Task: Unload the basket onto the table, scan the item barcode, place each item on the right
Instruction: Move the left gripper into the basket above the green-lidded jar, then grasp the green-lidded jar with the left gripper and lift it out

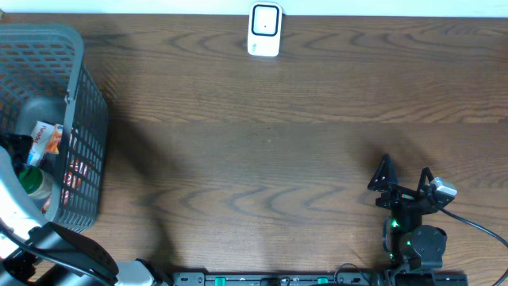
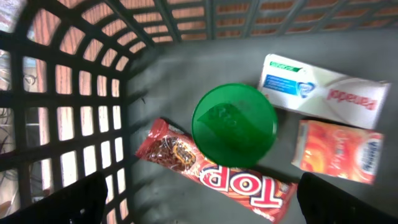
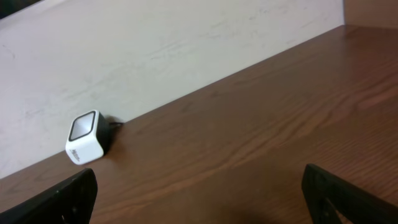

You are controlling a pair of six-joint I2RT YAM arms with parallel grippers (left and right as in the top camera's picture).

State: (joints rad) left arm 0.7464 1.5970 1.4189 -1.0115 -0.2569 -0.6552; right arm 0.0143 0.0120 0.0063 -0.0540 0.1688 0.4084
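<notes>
Near right: right gripper (image 1: 406,168) over table (image 1: 262,159), jaws wide, empty. Near left: left gripper (image 2: 202,190) over grey basket (image 1: 83,103), jaws wide, holding nothing. Beneath it, on the basket floor: green lid (image 2: 234,124), TOP bar (image 2: 217,174), white carton (image 2: 323,93), orange box (image 2: 339,151). Far edge, centre: white scanner (image 1: 264,30) by the wall.

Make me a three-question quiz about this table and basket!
1. Where is the white scanner? A on the floor; B at the table's far edge; C on a chair.
2. What colour is the round lid in the basket? A green; B blue; C yellow.
3. How is the left tool? A shut on a spoon; B open, empty; C folded away.
1 B: it sits by the wall. 2 A: the wrist view shows green. 3 B: its fingers stand wide apart.
</notes>
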